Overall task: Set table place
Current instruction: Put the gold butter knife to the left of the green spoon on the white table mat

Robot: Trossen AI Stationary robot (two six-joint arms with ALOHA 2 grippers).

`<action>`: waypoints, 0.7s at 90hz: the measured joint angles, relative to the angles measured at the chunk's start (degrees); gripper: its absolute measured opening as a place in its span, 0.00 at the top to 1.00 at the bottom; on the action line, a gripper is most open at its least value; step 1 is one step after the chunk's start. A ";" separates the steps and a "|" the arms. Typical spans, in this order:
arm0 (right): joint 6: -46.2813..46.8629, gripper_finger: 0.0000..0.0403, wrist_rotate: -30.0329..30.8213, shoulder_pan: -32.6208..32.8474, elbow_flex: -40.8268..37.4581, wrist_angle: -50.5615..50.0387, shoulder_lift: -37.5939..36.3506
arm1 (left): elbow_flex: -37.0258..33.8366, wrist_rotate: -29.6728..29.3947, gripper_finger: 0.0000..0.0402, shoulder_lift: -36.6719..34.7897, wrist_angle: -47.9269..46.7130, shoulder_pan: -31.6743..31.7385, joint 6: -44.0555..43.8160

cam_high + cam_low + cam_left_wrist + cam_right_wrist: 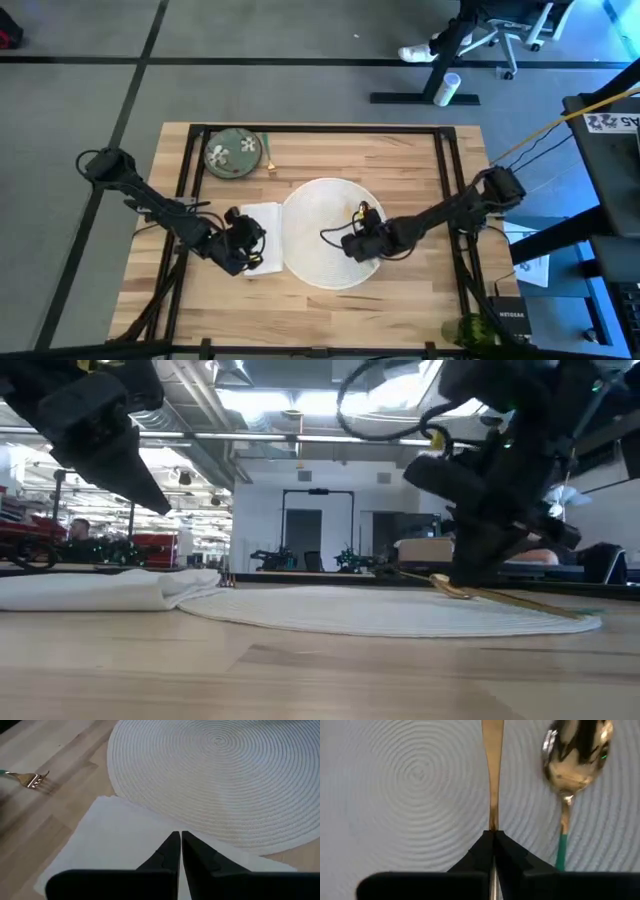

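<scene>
Your right hand [493, 836] sits over the round white woven mat [325, 235] at mid-tabletop [400, 290], pinching a gold utensil [492, 765]; a spoon [575, 760] lies beside; your left hand [180, 840], pressed together, hovers over the napkin [120, 840].

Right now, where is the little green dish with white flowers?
In the high view, the small green white-flowered dish sits near the far left corner of the light wooden table, apart from the round white woven mat, with both grippers nearer the front.
</scene>
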 joint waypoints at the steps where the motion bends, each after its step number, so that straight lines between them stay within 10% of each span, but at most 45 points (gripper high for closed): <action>1: 0.00 1.00 -0.17 -0.28 0.00 -0.15 0.00 | 0.00 0.00 1.00 0.00 0.00 0.00 0.09; 63: 11.83 1.00 -4.07 -0.76 0.04 1.16 1.29 | -0.02 0.00 1.00 0.00 -0.26 -0.74 7.78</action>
